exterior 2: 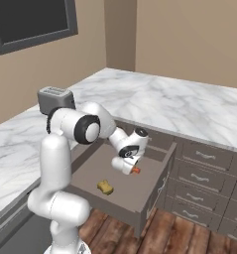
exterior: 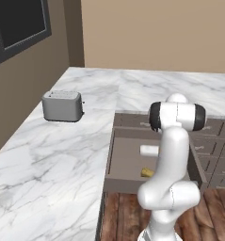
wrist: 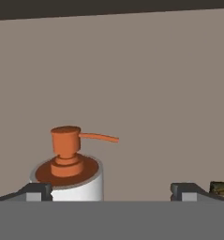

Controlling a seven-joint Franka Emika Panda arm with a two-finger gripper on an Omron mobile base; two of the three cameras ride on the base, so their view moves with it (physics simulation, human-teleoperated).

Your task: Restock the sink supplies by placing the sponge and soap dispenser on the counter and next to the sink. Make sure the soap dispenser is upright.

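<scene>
Soap dispenser [wrist: 69, 176] sits inside the pulled-out drawer [exterior 2: 140, 198] below the table [exterior: 48, 160], not yet on the worktop. In the hand view the white body w/ orange pump top shows just above the left fingertip [wrist: 36, 191]; the nozzle points toward the right fingertip. So the bottle lies off-centre, toward the left finger, not midway in the gap.

Claw [wrist: 111, 192]: released, jaws at full spread, nothing gripped between them, no contact w/ the bottle seen.

Long axis: the bottle appears to lie on its side on the drawer floor; the left base view shows it as a white horizontal block [exterior: 149, 150], and the right base view shows its orange tip [exterior 2: 136, 170] just beside the wrist. Camera looks roughly across that axis at the pump end.

Sponge [exterior 2: 106, 186] rests on the drawer floor, apart from the bottle, nearer the drawer front.

Judgement: next move likely needs a lateral shift toward the left finger to centre the body before closing; bottle must be re-oriented upright at placement.
</scene>
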